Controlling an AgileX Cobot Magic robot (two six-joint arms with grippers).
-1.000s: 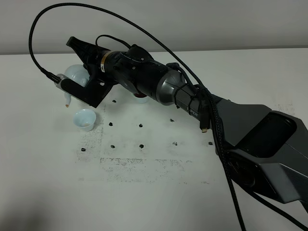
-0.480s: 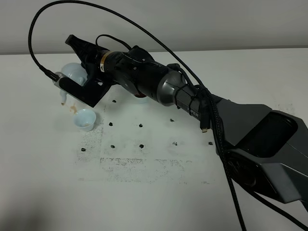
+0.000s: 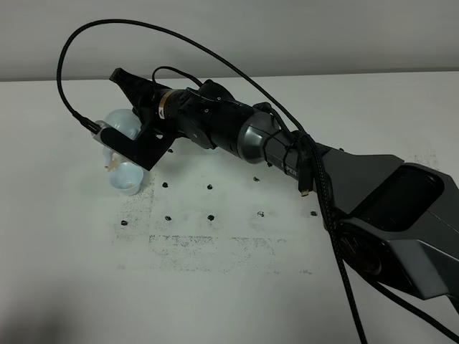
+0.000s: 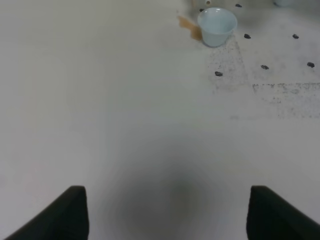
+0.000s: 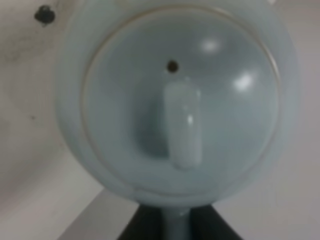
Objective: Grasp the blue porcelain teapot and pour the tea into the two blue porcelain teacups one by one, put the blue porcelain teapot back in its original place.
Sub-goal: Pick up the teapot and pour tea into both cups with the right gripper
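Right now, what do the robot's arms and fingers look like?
The right arm is glossy black and dark grey, with rounded joints, a brass-coloured ring near the wrist, a black cable arching over it. The left gripper shows two dark wedge-shaped fingers.

Soft, even light from above is washing the white tabletop point(image 3: 215, 301), so only faint, diffuse shadows are showing beneath the right arm point(image 3: 373, 201). Close to the right wrist camera, the blue porcelain teapot point(image 5: 180, 100) is blurring, with two small glare spots shining on its lid point(image 5: 220, 125). Well away from the sharper teacup point(image 4: 216, 26), a grey shadow is lying between the dark, unfocused fingertips point(image 4: 60, 215) of the left hand point(image 4: 165, 217).
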